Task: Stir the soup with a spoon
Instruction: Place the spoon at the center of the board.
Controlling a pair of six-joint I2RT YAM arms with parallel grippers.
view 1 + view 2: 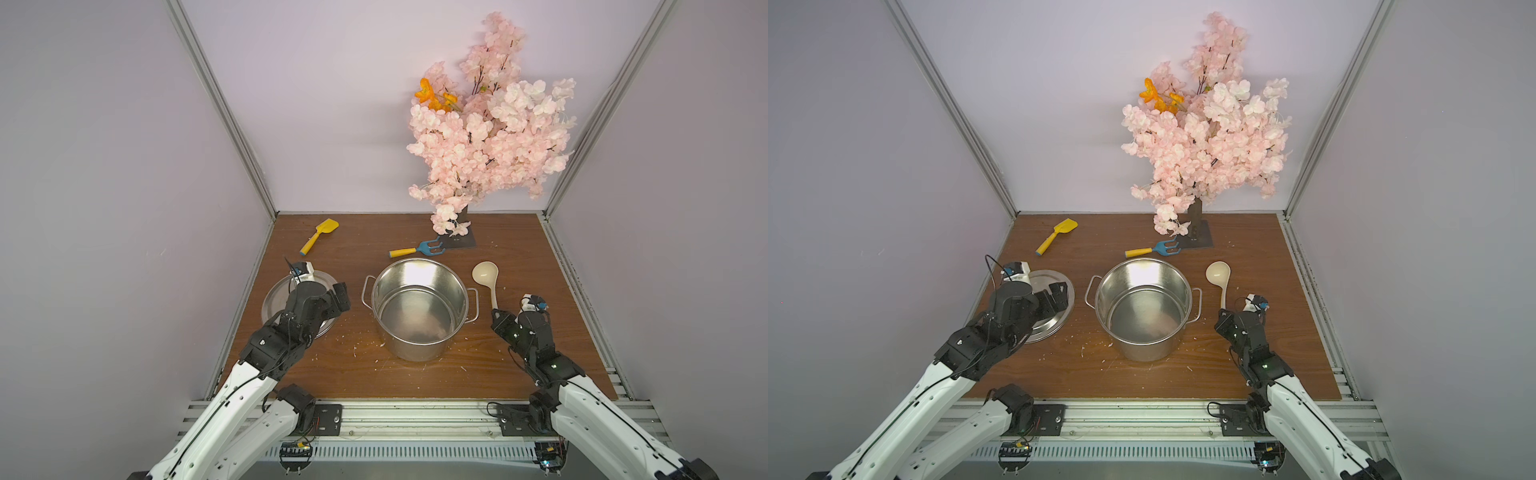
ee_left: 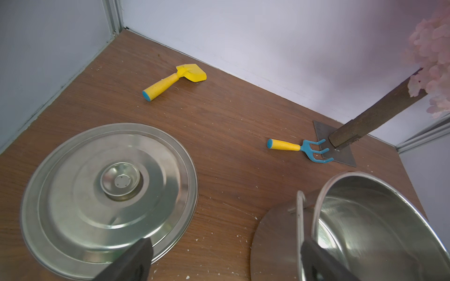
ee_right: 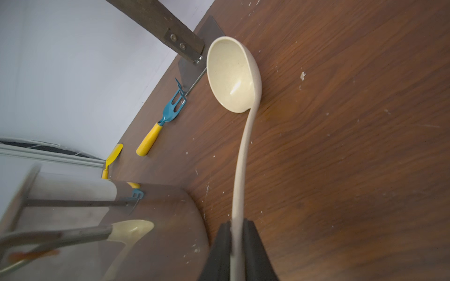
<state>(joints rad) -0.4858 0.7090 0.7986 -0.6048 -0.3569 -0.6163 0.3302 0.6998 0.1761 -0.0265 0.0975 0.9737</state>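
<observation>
cream spoon (image 3: pixel 241 158) lies parallel to the table's (image 1: pixel 552 266) right edge, bowl toward the far edge, handle end pinched by the right claw (image 3: pixel 236 222); left claw (image 2: pixel 226 243) spread, farther off.

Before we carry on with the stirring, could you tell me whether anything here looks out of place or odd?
The pot looks empty, bare steel inside, with no soup to stir. White crumbs are scattered over the table in front of it.
</observation>
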